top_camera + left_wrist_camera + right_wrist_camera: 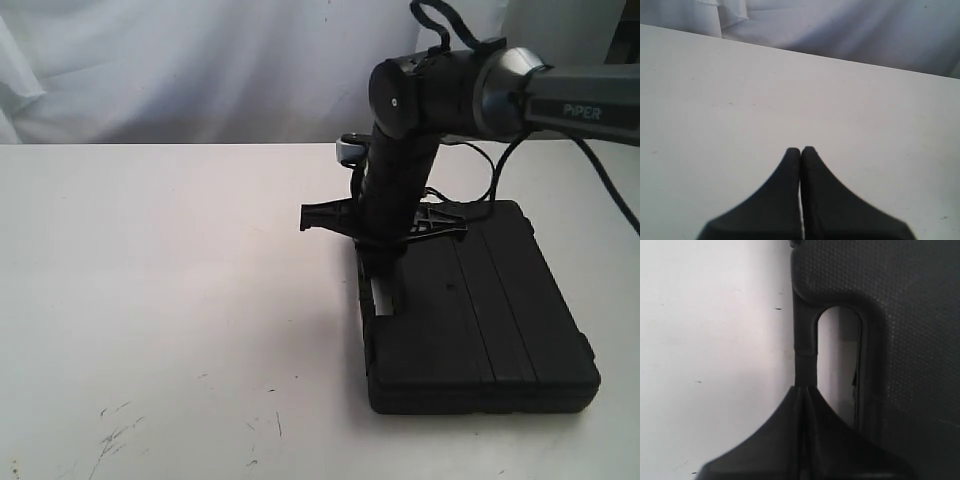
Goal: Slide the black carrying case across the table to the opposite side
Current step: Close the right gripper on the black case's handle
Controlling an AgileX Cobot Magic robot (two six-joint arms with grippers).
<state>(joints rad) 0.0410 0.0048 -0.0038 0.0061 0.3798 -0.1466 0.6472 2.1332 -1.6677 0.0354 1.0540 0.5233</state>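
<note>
The black carrying case lies flat on the white table, right of the middle and toward the near edge. Its handle, with the slot, faces left. My right arm comes down from the upper right. My right gripper is shut, with its tips at the handle end of the case. The right wrist view shows the right gripper closed, right at the thin handle bar and beside the slot; nothing is between its fingers. My left gripper is shut over bare table and is out of the exterior view.
A white cloth backdrop hangs behind the table's far edge. Dark scuff marks lie at the near left. Black cables trail from the right arm above the case's far edge. To the left of the case there is open tabletop.
</note>
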